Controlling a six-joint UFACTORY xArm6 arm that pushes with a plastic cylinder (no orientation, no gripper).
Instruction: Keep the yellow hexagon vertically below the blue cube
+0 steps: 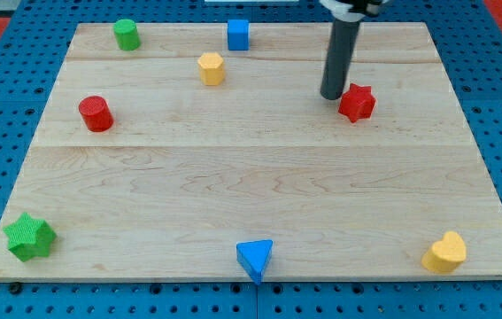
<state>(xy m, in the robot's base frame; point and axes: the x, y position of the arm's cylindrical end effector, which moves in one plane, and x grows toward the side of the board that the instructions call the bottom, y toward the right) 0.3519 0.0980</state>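
My tip is moving just left of the red star, near the board's top edge; no pincer fitted, just a rod. Yellow hexagon is sitting below-left of the blue cube, at the top edge.

Pale wood board with smooth, matt planks and visible grain, matt dark rod, perforated blue base, ridged matt green star
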